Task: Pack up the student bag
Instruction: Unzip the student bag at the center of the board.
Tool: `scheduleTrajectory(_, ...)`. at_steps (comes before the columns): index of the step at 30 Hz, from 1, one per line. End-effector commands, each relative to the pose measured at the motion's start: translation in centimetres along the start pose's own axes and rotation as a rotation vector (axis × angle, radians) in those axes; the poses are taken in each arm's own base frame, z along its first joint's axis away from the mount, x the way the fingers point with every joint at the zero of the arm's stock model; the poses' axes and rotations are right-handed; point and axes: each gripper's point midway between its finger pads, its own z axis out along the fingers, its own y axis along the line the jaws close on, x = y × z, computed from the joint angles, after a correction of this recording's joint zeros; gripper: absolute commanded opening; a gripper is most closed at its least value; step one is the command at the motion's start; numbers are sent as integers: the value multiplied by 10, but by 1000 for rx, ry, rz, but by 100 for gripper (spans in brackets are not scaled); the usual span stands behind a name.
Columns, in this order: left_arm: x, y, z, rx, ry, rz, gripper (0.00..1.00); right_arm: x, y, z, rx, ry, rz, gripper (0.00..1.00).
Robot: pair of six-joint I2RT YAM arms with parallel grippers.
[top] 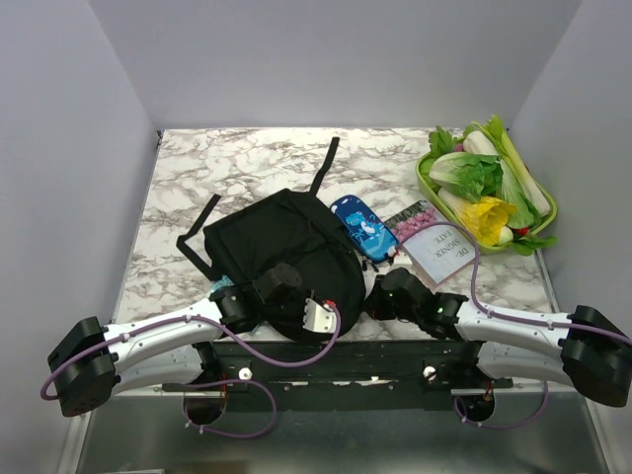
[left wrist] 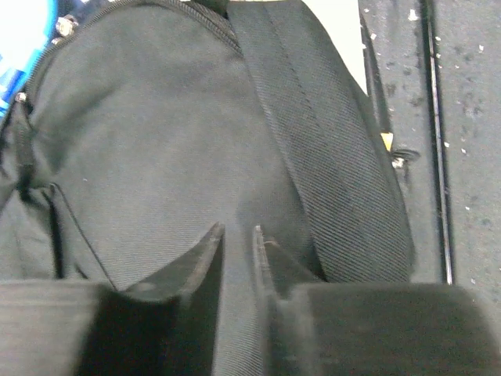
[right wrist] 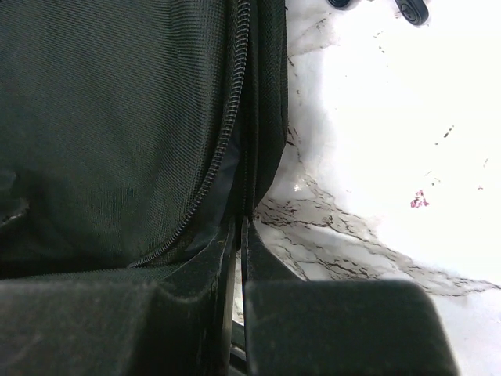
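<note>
1. The student bag (top: 272,237) lies flat in the middle of the marble table (top: 247,158), its near edge right in front of both arms and its long straps trailing off toward the back and the left
2. A blue pencil case (top: 362,227) sits just beside the bag's right side; I can't tell whether the two touch
3. The left gripper (left wrist: 239,235) is down on the bag's top panel, next to a broad webbing strap (left wrist: 329,157). Its fingers stand narrow, with cloth showing in the slit between them. Whether they have actually pinched a fold I cannot tell
4. The right gripper (right wrist: 237,227) is at the bag's right edge, where the zip (right wrist: 223,133) runs down the side. Its fingers are almost together, and the fabric edge beside the zip runs into the gap, so it looks like a thin pinch on the bag itself
5. To my eye the bag is soft and limp: it will sag and fold rather than lift as one piece, and a pinched layer will peel away from the one under it
6. The woven cloth looks grippy enough. The seam by the zip or the stiff strap seems the surest hold, while the slack middle panel would just bunch up
</note>
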Motion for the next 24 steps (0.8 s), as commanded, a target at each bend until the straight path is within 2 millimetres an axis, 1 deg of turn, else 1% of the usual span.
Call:
scheduleTrajectory(1, 2, -19, -8, 100, 7, 26, 11, 2, -7, 4, 41, -2, -31, 13)
scheduleTrajectory(2, -1, -18, -9, 100, -6, 20, 3, -2, -3, 4, 35, -9, -34, 13)
scheduleTrajectory(3, -4, -15, -10, 90, -17, -14, 0, -4, 0, 3, 31, -14, -41, 12)
scheduleTrajectory(5, -13, -9, -13, 81, -62, -44, 0, -11, 6, 2, 20, -32, -57, 12)
scheduleTrajectory(6, -14, 0, -15, 51, -70, -66, 0, -18, 12, 0, 11, -47, -64, 12)
scheduleTrajectory(7, -22, 11, -16, 3, -105, -96, 0, -23, 16, -1, 9, -61, -73, 13)
scheduleTrajectory(9, -27, 36, -22, -91, -132, -145, 0, -36, 26, -4, -8, -90, -96, 13)
scheduleTrajectory(10, -35, 48, -26, -141, -173, -189, 0, -40, 29, -5, -5, -102, -104, 13)
scheduleTrajectory(12, -44, 63, -33, -193, -206, -230, 0, -43, 32, -5, -1, -102, -122, 13)
scheduleTrajectory(13, -48, 71, -37, -221, -228, -249, 23, -49, 40, -7, -10, -116, -127, 13)
scheduleTrajectory(14, -51, 72, -38, -224, -243, -294, 45, -50, 42, -7, -11, -118, -135, 13)
scheduleTrajectory(16, -53, 74, -40, -233, -259, -334, 74, -53, 48, -7, -18, -119, -140, 13)
scheduleTrajectory(17, -53, 72, -40, -228, -267, -376, 79, -53, 50, -6, -21, -119, -140, 13)
scheduleTrajectory(18, -53, 68, -38, -212, -270, -390, 81, -53, 51, -4, -19, -117, -140, 13)
scheduleTrajectory(21, -52, 60, -36, -189, -281, -460, 86, -55, 63, -3, -49, -130, -144, 13)
scheduleTrajectory(24, -50, 57, -34, -185, -293, -508, 97, -58, 69, 2, -55, -130, -129, 13)
